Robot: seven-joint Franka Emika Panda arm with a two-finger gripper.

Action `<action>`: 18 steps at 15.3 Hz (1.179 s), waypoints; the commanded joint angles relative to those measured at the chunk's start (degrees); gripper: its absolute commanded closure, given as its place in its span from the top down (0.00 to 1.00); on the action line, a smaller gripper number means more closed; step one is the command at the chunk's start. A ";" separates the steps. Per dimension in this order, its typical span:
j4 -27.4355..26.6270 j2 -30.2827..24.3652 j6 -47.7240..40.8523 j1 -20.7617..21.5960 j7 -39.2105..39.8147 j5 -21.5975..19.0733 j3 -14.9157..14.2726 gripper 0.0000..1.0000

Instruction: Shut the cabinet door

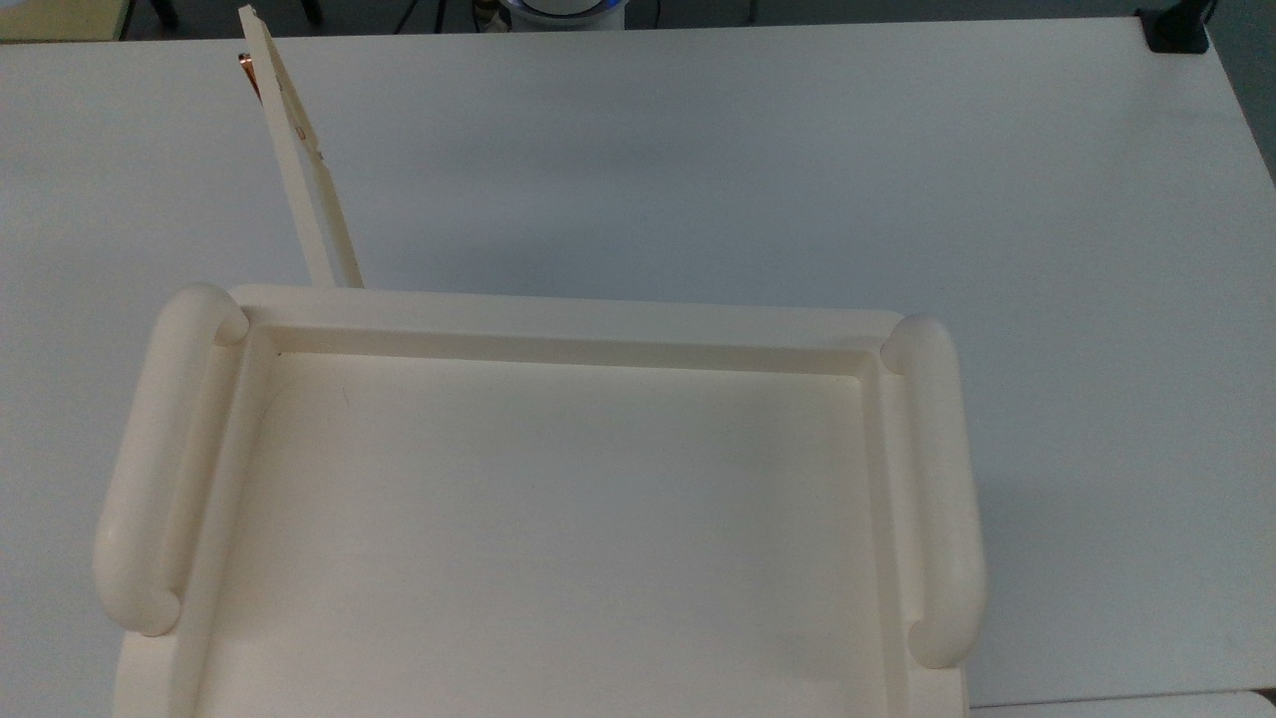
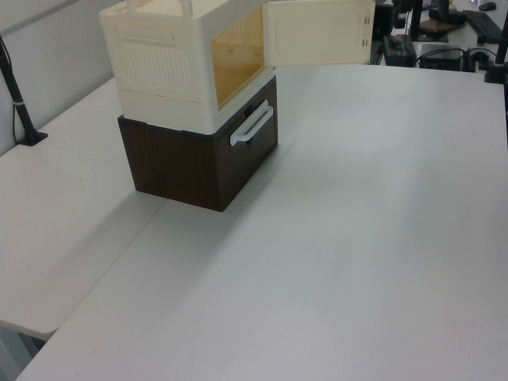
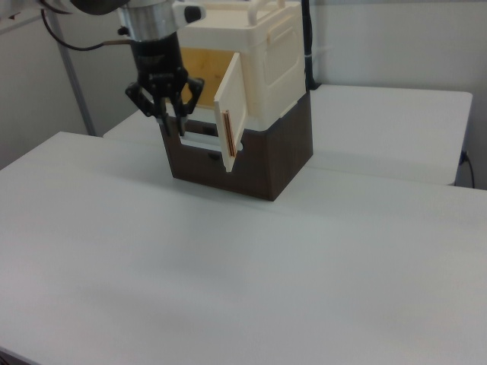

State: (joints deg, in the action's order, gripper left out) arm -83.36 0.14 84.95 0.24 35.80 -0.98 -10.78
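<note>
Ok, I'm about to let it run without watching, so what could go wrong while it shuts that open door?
The gripper hangs in front of the cabinet's open mouth, on the inner side of the cabinet door. From there it may catch the door on its way round. A push near the hinge might also move the door little. The cabinet merely rests on a dark drawer unit, so a hard shove could shift it.

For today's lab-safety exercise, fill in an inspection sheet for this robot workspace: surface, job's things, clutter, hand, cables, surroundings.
Surface: white table, bare.
Job's things: cabinet door swung open, copper handle at its free edge; cream cabinet sits on a dark brown drawer unit.
Clutter: nothing seen.
Hand: hand hangs nearly closed in front of the cabinet opening, apart from the door.
Cables: a cable by the arm; more beyond the table.
Surroundings: second table, plain wall.
</note>
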 commanded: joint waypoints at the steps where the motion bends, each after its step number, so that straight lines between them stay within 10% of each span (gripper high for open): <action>1: 1.19 -0.15 -0.23 0.72 11.30 0.89 -3.63 0.08; 18: 0.57 7.50 28.87 0.90 20.81 1.34 -8.47 0.00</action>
State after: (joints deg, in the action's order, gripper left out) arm -82.78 7.15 112.64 0.17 57.14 1.07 -18.91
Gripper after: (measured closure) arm 0.996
